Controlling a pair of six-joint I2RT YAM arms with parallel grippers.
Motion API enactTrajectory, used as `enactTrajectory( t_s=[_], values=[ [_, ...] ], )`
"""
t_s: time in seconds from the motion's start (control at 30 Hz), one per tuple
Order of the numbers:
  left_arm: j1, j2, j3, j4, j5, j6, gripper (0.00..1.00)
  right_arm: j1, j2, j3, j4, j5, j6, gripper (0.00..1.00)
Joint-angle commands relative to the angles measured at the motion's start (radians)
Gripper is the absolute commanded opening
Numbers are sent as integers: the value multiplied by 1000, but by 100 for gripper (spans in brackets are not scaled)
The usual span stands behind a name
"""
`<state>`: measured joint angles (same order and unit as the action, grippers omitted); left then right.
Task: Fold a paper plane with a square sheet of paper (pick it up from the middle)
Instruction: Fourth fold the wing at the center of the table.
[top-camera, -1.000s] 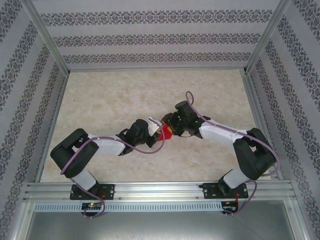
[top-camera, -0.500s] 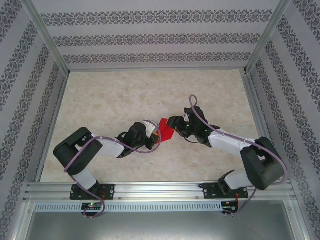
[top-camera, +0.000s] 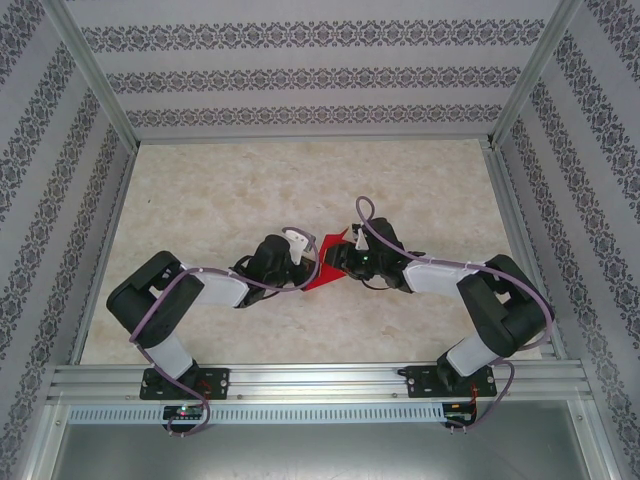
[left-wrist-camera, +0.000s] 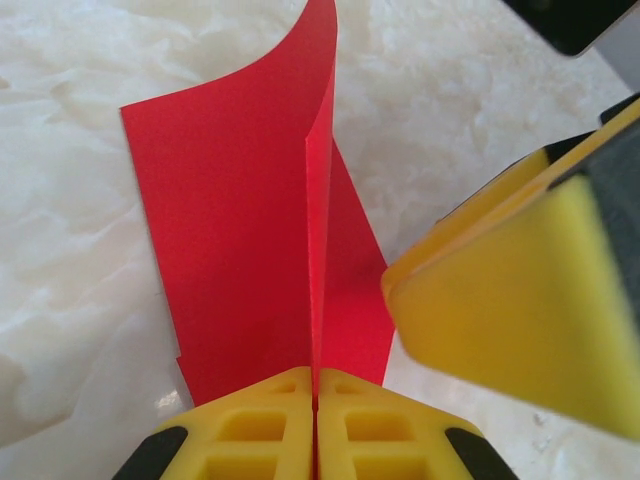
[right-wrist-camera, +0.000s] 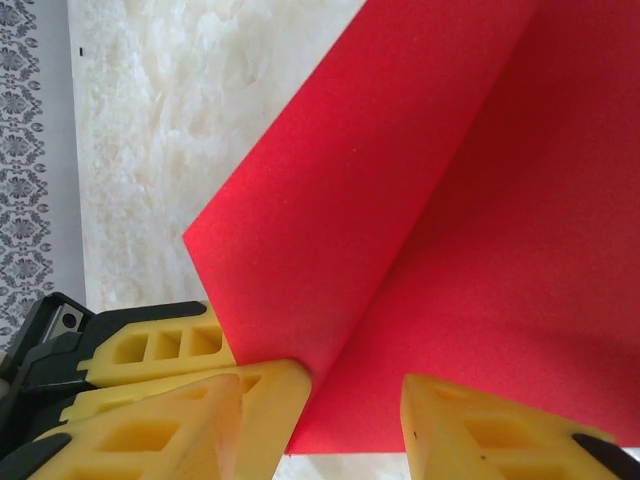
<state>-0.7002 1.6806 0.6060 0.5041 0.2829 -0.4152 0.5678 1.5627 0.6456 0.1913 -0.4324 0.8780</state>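
The square sheet of paper (left-wrist-camera: 240, 230) is bright red and bent, with a raised centre ridge and a flap on each side. My left gripper (left-wrist-camera: 316, 380) is shut on the near end of that ridge. In the top view the paper (top-camera: 320, 277) sits mid-table between the left gripper (top-camera: 306, 262) and the right gripper (top-camera: 336, 258). My right gripper (right-wrist-camera: 355, 388) is open and straddles the edge of the paper (right-wrist-camera: 450, 200). Its left fingertip (right-wrist-camera: 275, 395) is short of the fold. One right finger (left-wrist-camera: 520, 300) shows yellow beside the ridge in the left wrist view.
The table (top-camera: 230, 190) is a pale marbled surface, fenced by aluminium rails (top-camera: 320, 378) at the front and patterned walls (top-camera: 310, 75) on the other sides. The left gripper's fingers (right-wrist-camera: 150, 345) lie just left of my right jaws.
The right arm pulled back a little, then came in on the paper from the right with its jaws narrowing. The left jaws have closed fully on the ridge. The paper stands more spread out.
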Motion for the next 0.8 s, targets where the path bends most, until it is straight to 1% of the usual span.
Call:
enactTrajectory(
  t_s=[0.0,0.37,0.53,0.77],
  values=[
    [17,-11,25,-23,76,-57,9,3,14,30,5,-4,-46,46],
    [25,52,50,-15,130,-89,9,-47,24,-27,134,-68,-17,49],
    [32,68,49,-5,124,-108,9,-64,17,-39,117,-61,-41,49],
    [40,85,47,16,140,-126,9,-69,71,-3,98,-59,-45,49]
  ],
)
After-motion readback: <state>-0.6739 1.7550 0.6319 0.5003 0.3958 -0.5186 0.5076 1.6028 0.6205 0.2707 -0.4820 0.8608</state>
